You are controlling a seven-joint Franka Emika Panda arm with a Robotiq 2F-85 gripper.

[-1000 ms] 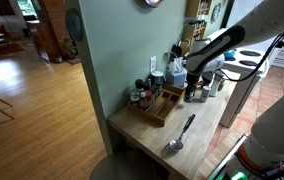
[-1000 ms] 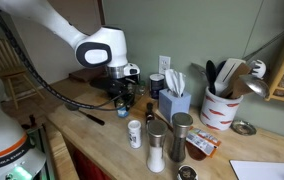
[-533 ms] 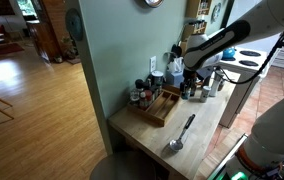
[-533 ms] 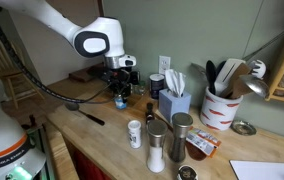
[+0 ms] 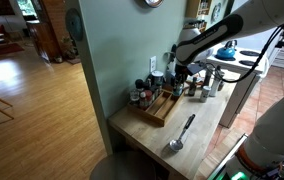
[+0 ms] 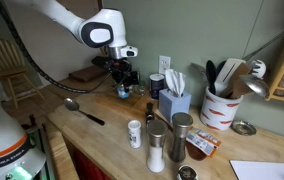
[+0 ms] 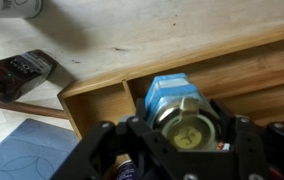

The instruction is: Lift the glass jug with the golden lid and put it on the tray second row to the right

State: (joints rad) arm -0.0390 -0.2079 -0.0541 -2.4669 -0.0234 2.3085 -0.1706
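My gripper [image 7: 187, 135] is shut on the glass jug [image 7: 172, 100], which has a blue label and a golden lid [image 7: 187, 127]. In the wrist view the jug hangs over the light-brown wooden tray [image 7: 97, 100], near a divider at its end wall. In both exterior views the gripper [image 5: 179, 72] [image 6: 122, 85] holds the jug [image 6: 122, 93] lifted above the tray [image 5: 162, 108] by the wall. Which row lies below the jug I cannot tell.
Small jars [image 5: 140, 95] stand at the tray's far end. A metal spoon [image 5: 182, 132] [image 6: 82, 108] lies on the counter. Shakers [image 6: 154, 145], a blue box [image 6: 174, 102] and a utensil crock [image 6: 220, 105] stand nearby. A packet [image 7: 22, 70] lies beside the shakers.
The arm has risen and moved toward the wall and tray with the jug held in the gripper.
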